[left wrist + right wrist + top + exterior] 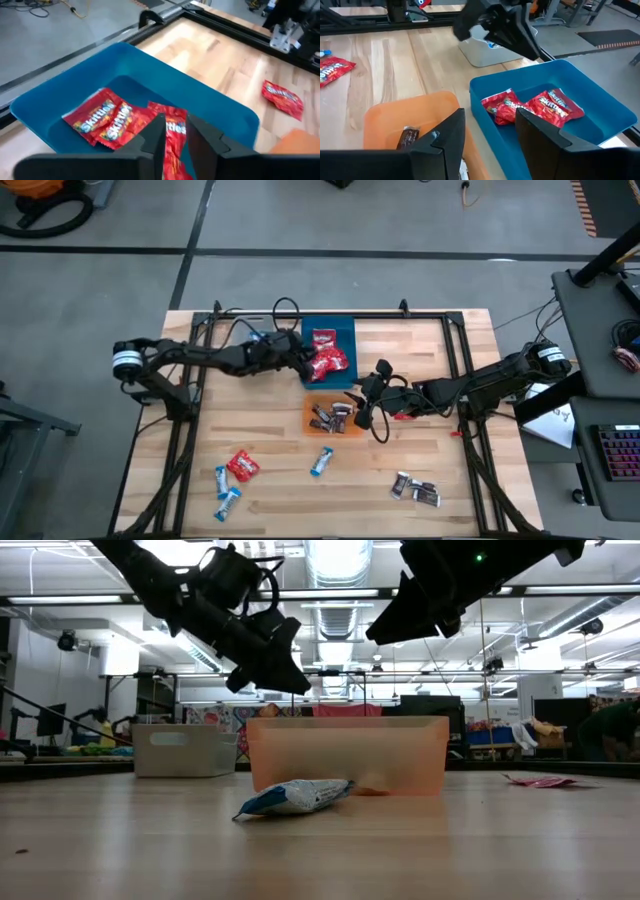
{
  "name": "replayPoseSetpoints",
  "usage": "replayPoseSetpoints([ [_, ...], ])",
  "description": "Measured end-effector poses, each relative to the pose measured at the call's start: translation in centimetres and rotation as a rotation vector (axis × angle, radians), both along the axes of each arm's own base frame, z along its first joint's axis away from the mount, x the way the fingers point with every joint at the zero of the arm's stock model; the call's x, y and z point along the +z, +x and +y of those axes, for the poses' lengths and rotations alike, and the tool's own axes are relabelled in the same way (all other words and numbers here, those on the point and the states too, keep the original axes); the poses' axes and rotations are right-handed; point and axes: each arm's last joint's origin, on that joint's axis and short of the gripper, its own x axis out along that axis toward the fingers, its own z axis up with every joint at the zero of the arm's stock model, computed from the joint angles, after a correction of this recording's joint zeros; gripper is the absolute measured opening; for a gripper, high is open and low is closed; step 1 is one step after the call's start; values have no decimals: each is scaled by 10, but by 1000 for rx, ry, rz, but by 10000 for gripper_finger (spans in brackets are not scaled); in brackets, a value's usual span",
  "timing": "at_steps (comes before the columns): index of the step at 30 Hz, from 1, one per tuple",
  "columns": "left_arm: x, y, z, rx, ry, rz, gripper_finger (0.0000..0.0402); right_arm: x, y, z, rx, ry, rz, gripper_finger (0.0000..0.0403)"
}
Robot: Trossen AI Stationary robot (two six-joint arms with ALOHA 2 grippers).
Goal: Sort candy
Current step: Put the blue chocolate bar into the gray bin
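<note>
My left gripper (305, 360) hangs over the blue bin (345, 325), slightly open and empty. Three red candies (102, 120) lie on the bin's floor. My right gripper (362, 400) is open and empty, above where the orange bin (312, 402) meets the blue bin (600, 115). Dark brown-silver candies (332, 416) lie in the orange bin. Loose on the table are a red candy (242, 466), blue-and-white candies (322, 462) (225, 488), dark candies (415, 490), and another red candy (405, 415) under the right arm. My left gripper holds nothing between its two fingers; a red candy in the bin shows through the narrow gap between them. The candy's far end (167, 111) shows past the fingertips on the blue bin's floor. The fingers slant down from the table's left.
A clear bin (490, 52) stands left of the blue bin, partly under the left arm; it also shows in the low view (185, 750). A dark frame (460, 350) runs around the table's far part and sides. Bare wood lies between the loose candies at the near side.
</note>
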Motion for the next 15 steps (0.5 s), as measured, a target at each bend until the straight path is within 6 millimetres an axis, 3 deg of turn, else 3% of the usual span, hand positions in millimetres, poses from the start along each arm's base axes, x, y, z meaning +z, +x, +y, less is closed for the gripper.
replayPoseSetpoints([
  [6, 16, -10, -17, -62, -15, 19, 82, 0, 0, 0, -8, 18, -10, 166],
  [15, 45, -42, -85, -296, -101, 96, 80, 0, -3, 3, 88, 105, 21, 166],
])
